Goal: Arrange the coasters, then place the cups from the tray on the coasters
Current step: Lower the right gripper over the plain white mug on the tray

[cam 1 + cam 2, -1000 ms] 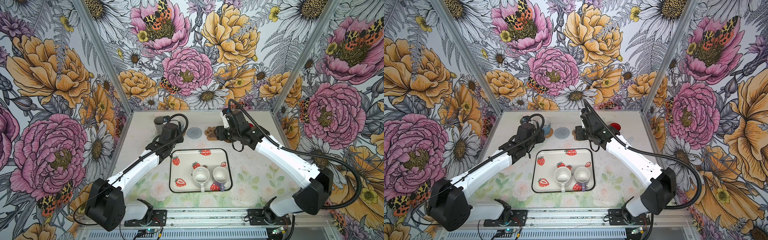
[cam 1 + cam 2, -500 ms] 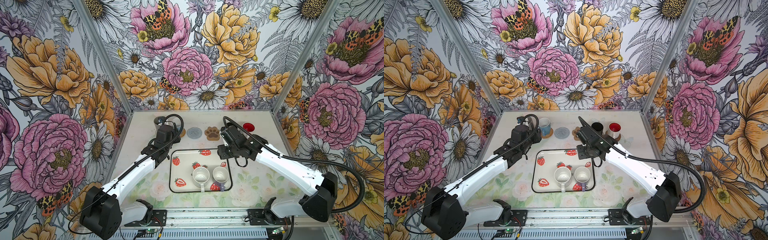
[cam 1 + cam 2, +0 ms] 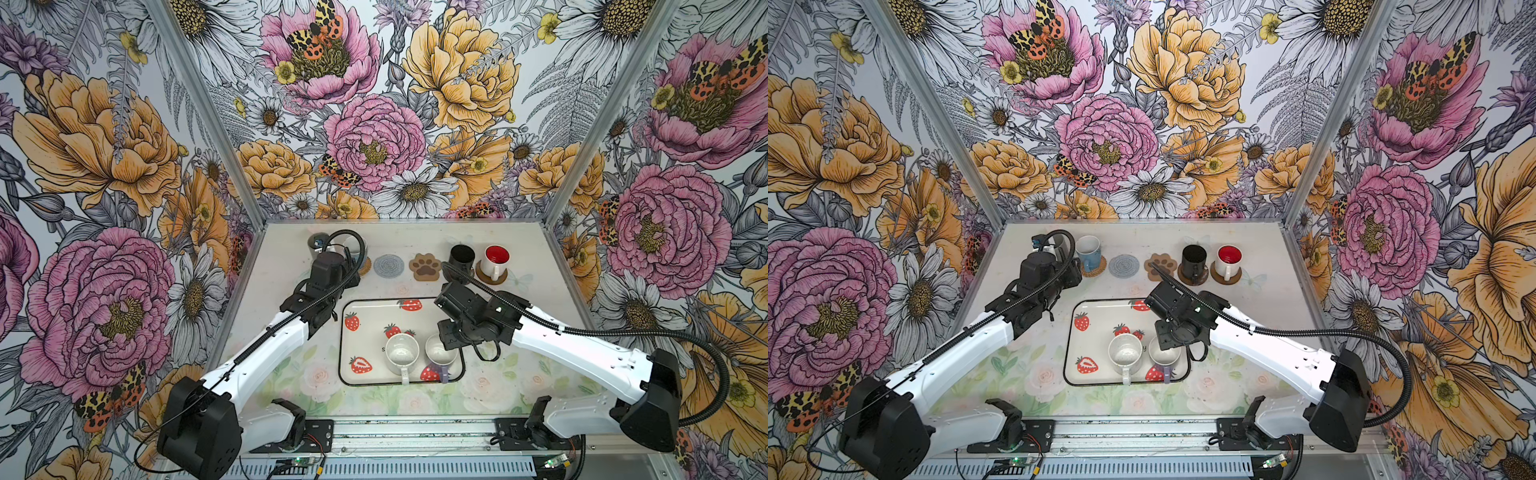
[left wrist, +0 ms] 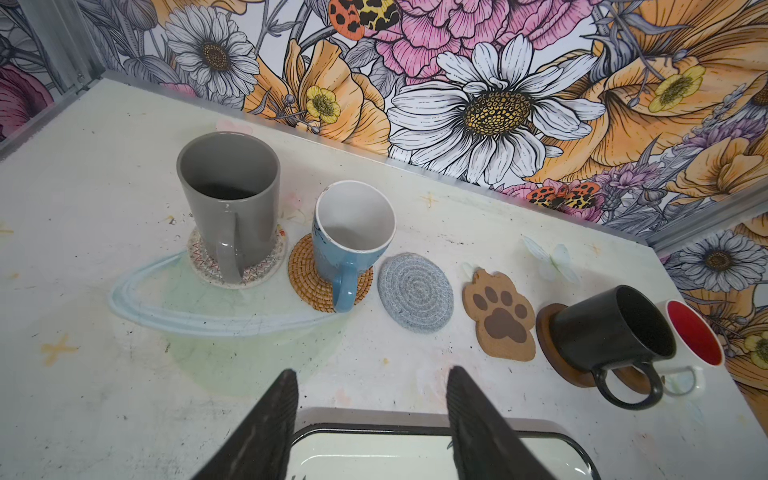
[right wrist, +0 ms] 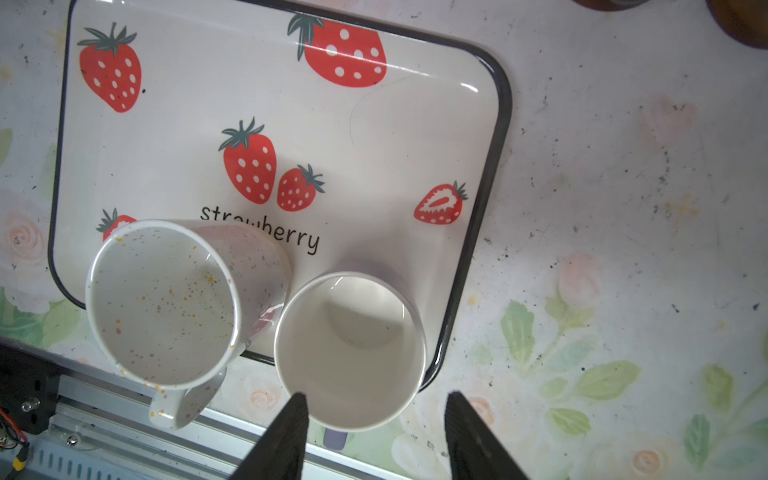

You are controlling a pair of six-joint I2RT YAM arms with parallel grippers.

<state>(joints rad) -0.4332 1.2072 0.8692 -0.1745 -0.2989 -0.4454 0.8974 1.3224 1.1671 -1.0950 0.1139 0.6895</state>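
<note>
Right claw (image 5: 376, 395) spread, empty, over lilac mug (image 5: 349, 353); white mug (image 5: 162, 303) just beside it on tray (image 5: 374, 124). Left claw (image 4: 372, 370) spread, empty.

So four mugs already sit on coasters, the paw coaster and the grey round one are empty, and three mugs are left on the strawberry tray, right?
Not quite: two mugs are left on the tray, not three: a speckled white mug and a lilac-handled mug, as the right wrist view shows. The rest is right: the paw coaster and grey round coaster are empty.
</note>
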